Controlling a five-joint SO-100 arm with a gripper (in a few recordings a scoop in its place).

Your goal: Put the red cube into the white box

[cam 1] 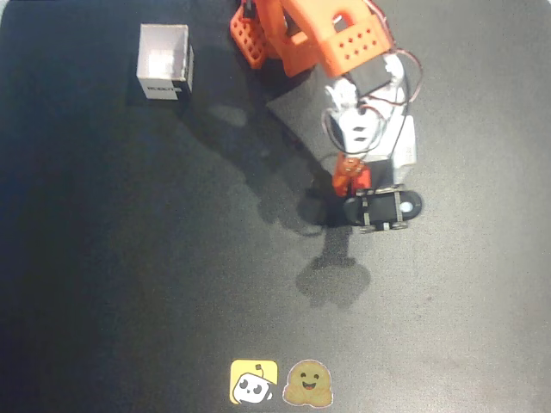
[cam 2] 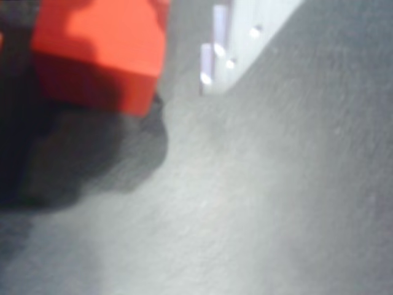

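- Reaching down over the black table (cam 1: 129, 284), we have our hand (cam 1: 351, 179) low at the red cube (cam 1: 353, 177), well apart from the white box (cam 1: 164, 62) and off to the right of it in the overhead view.
- In the wrist view the red cube (cam 2: 98, 52) sits close at the upper left, resting on the table with its shadow pooled beneath it, so we judge it not yet lifted.
- Whether our hand is open around the cube or already pressed on it we cannot tell; the wrist camera is blurred and the arm covers the fingers from above.
- The white box stands upright, mouth open to the top, dark label facing down the picture, ready to take a drop from above.
- Two stickers (cam 1: 282, 383) lie far below the box, clear of our path.
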